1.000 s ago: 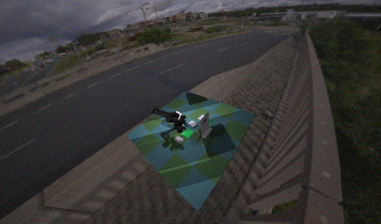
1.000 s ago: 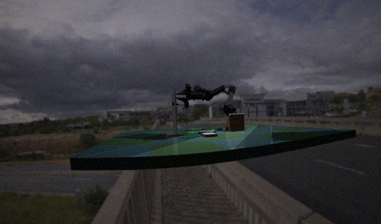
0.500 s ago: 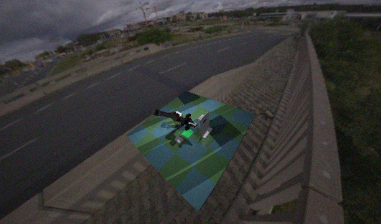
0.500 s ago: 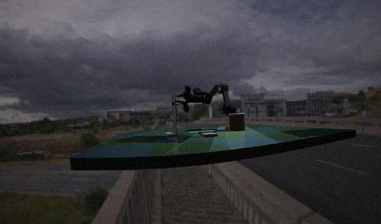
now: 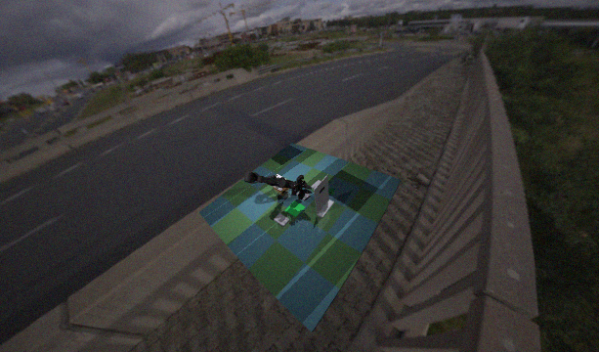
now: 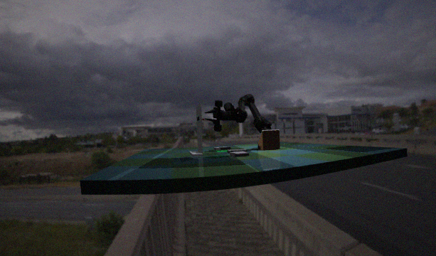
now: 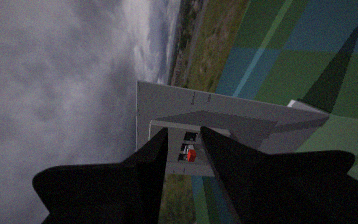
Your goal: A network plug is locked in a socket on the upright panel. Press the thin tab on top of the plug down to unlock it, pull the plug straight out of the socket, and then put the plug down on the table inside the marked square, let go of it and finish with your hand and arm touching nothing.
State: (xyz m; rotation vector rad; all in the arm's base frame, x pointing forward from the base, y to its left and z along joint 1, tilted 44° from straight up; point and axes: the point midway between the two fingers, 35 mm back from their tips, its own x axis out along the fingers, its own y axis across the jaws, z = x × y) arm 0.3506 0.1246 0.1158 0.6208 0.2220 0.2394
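The upright grey panel [image 5: 322,196] [image 6: 199,133] [image 7: 165,100] stands on the table. In the wrist view, its face shows several dark socket openings, and a small plug with a red part [image 7: 192,155] sits at them. A pale bit shows beside the red; the thin tab cannot be made out clearly. My gripper [image 6: 206,116] [image 7: 184,131] is partly open and empty, one finger above the other, close in front of the panel. In the wrist view the plug appears between the fingers, beyond them. The bright green marked square [image 5: 295,209] [image 6: 222,151] lies on the table below the gripper.
A flat pale block [image 5: 281,220] [image 6: 239,153] lies beside the green square on the arm's side. Another pale block [image 5: 317,184] shows near the panel. The arm's brown base box [image 6: 269,139] stands behind. The patchwork table [image 5: 309,293] [image 6: 132,174] extends around them.
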